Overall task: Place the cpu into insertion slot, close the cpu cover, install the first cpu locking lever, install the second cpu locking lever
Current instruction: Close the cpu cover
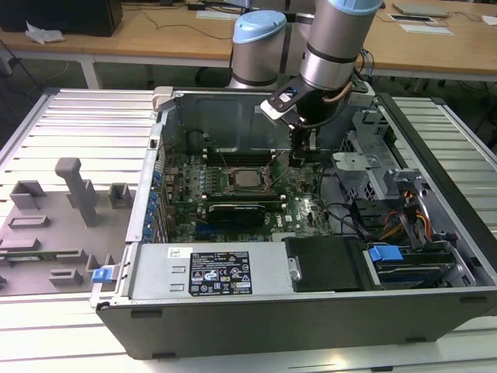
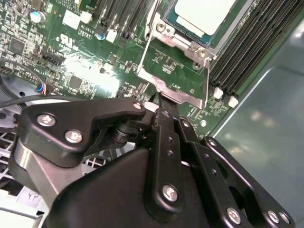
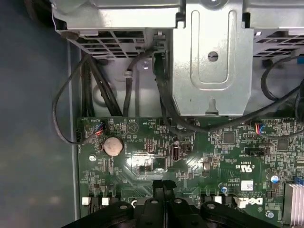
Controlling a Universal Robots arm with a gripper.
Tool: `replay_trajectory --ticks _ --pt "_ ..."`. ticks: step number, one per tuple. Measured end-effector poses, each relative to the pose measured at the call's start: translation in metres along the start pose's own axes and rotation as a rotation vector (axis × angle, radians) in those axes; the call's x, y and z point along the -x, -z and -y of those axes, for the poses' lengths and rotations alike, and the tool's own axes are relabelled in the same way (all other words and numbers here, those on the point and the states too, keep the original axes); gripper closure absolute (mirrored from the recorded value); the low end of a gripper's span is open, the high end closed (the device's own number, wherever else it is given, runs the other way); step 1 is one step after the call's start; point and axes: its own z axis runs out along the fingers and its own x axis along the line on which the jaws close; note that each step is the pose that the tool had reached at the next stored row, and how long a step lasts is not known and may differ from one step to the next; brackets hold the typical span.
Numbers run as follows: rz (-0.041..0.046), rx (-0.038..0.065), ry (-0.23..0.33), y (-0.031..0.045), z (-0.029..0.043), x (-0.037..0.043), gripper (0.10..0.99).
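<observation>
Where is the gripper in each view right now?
Exterior view: gripper inside the case, just to the exterior view's right of the cpu.
Second wrist view: gripper near the cpu.
First wrist view: gripper over the motherboard.
Shared landmark: the green motherboard.

- Upper edge of the exterior view: a long wooden desk (image 1: 155,35) runs across behind my station. Its white leg (image 1: 90,74) stands at upper left.
- Upper left corner: a black box (image 1: 70,15) and a crumpled white paper (image 1: 43,33) sit on that desk.
- Upper right: flat pale sheets (image 1: 423,19) lie on the desk top.
- Left and right sides: my work table (image 1: 78,116) is ribbed silver metal, evenly lit, brightest at lower left.
- Left middle: a grey moulded fixture plate (image 1: 46,233) lies on the ribs.
</observation>
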Motion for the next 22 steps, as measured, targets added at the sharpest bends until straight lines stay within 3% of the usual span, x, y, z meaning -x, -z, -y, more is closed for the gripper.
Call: replay_trajectory --ticks 3,15,22 --pt "-0.0001 -0.001 0.0 -0.0002 0.0019 0.0 0.98" --pt "-0.0002 0.019 0.0 -0.0026 0.0338 -0.0008 0.98" --pt "-0.0005 0.028 0.0 -0.0032 0.0418 -0.0011 0.98"
